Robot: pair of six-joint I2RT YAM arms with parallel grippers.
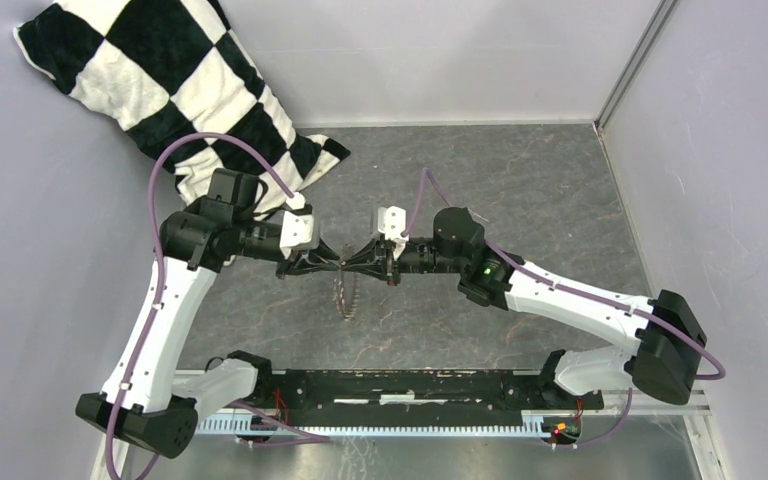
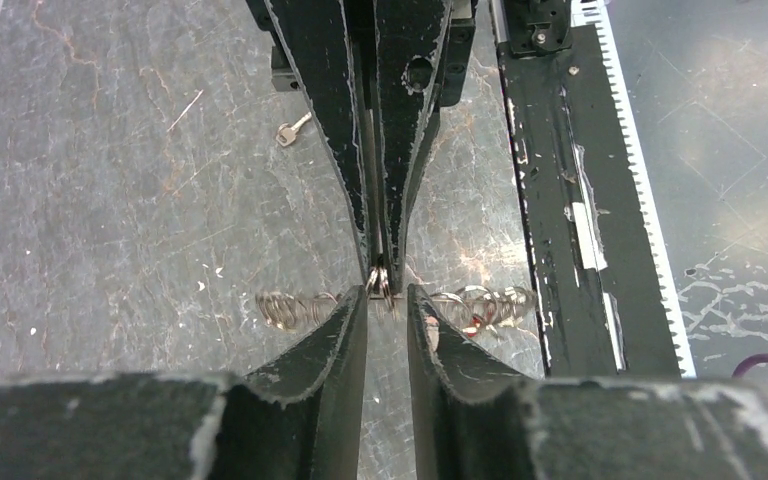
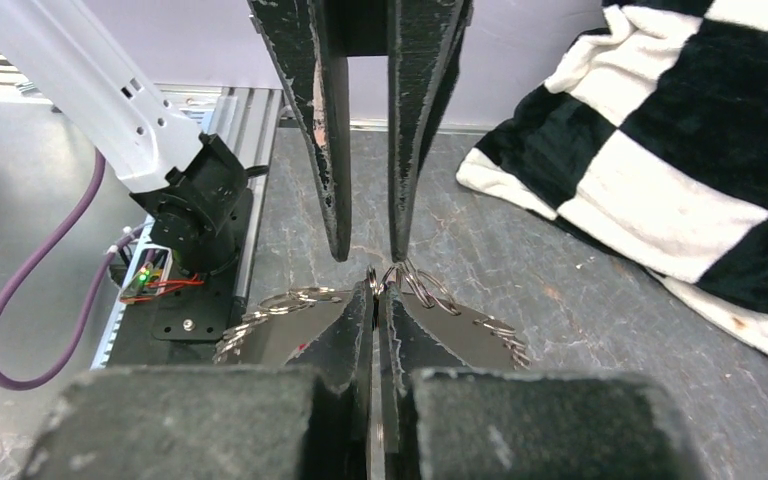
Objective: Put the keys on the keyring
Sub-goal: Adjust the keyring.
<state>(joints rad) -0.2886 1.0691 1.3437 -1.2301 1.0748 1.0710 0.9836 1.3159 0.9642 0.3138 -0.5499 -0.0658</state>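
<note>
Currently the keyring (image 1: 345, 295) hangs high above the table (image 2: 110, 220), one of its rings pinched in my right gripper (image 3: 375, 292), whose fingers are clamped tight on it. My left gripper (image 2: 388, 298) meets it tip to tip, jaws narrowly apart on either side of that ring, grasping nothing. The key (image 2: 293, 130) lies flat on the table, well apart from the rings.

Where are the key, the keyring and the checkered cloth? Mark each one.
key (image 2: 294, 128): left wrist view, on its shaft beside the head.
keyring (image 1: 345, 297): top external view, on the hanging loop of rings.
checkered cloth (image 1: 195, 85): top external view, on its middle.
</note>
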